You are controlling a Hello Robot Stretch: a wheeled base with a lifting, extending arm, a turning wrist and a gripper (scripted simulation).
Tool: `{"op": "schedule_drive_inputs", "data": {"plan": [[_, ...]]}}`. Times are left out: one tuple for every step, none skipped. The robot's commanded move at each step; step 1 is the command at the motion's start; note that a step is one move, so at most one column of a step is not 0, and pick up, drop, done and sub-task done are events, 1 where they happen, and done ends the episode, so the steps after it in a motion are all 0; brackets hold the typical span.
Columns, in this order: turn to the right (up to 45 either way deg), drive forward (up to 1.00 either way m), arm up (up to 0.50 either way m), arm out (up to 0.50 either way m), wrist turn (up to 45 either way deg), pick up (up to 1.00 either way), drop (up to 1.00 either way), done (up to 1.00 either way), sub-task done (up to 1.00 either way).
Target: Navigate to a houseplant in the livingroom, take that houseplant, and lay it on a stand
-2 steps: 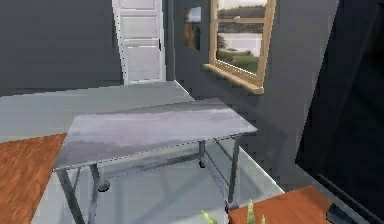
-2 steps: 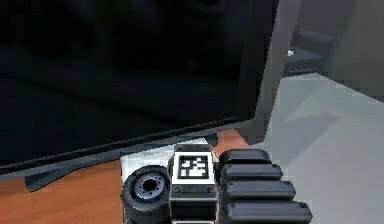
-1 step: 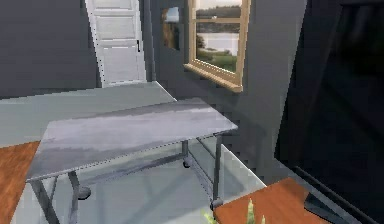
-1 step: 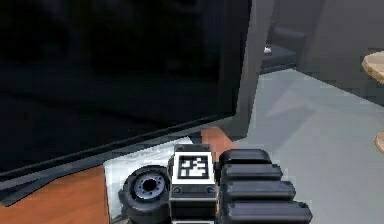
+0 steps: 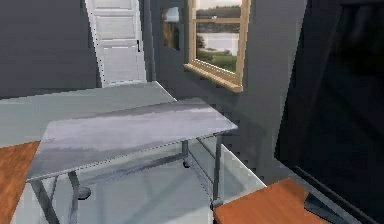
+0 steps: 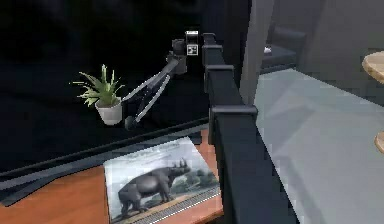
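From my seat, the arm (image 6: 235, 130) rises as a dark bar from 6 o'clock in the arm side view, and the gripper (image 6: 130, 120) reaches from its far end toward 8 o'clock. The plant (image 6: 103, 95), green spiky leaves in a white pot, hangs at the fingertips, clear of the wooden top (image 6: 60, 200) below, so I read it as held. How the fingers (image 6: 150, 95) are set around the pot I cannot tell. Behind the plant stands a dark screen (image 6: 60, 40) that takes up that view from 9 to 12 o'clock. On the wooden top, at about 7 o'clock, lies a book (image 6: 160, 180) with a rhinoceros on its cover, just beside the arm. Grey floor (image 6: 320, 130) spreads out at 3 o'clock. In the forward view a grey table (image 5: 140, 130) on metal legs sits at the centre, on pale floor. A white door (image 5: 117, 40) stands at 11 o'clock in a grey wall, and a wood-framed window (image 5: 218, 40) is at 1 o'clock, with a small picture (image 5: 172, 28) just beside it at its 9 o'clock. The same dark screen (image 5: 340, 100) fills 3 o'clock, and a wooden corner (image 5: 270, 205) shows at 5 o'clock, near the table's leg. Another strip of wood (image 5: 15, 170) shows at 8 o'clock.
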Motion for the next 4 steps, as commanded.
{"op": "schedule_drive_inputs", "data": {"plan": [[0.0,0.00,0.00,0.00,39.0,0.00,0.00,0.00,0.00],[0.0,0.00,0.00,0.00,39.0,0.00,0.00,0.00,0.00],[0.0,0.00,0.00,0.00,0.0,0.00,1.00,0.00,0.00],[0.0,0.00,0.00,-0.10,0.0,0.00,0.00,0.00,0.00]]}}
